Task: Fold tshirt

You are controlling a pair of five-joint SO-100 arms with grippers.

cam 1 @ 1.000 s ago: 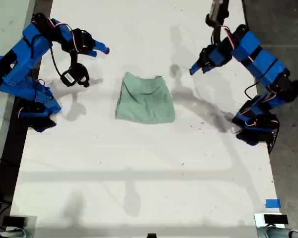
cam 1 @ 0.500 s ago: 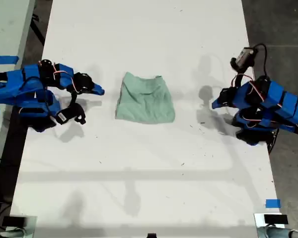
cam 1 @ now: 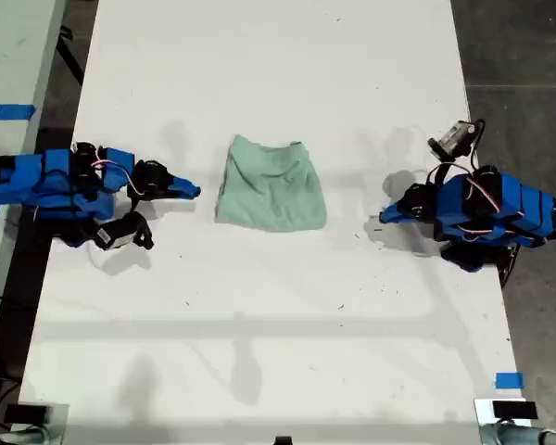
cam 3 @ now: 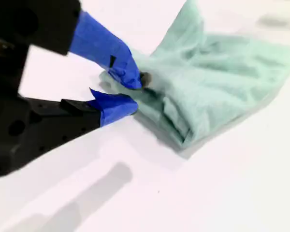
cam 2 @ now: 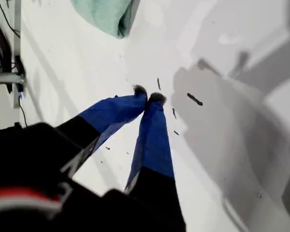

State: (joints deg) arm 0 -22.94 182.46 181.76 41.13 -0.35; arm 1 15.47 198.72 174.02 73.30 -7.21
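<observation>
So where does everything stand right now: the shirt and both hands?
tshirt: folded into a compact bundle, lying on the table, held by neither hand.
my first hand: shut, empty, low over the table, well apart from the tshirt.
my second hand: slightly open, empty, tips close beside the tshirt's edge.

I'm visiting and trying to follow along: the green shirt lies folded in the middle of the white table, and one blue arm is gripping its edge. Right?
Not quite. The tshirt does lie folded in the middle of the white table, but neither arm grips it. The exterior view shows my first gripper and my second gripper both apart from the cloth, one on each side.
</observation>
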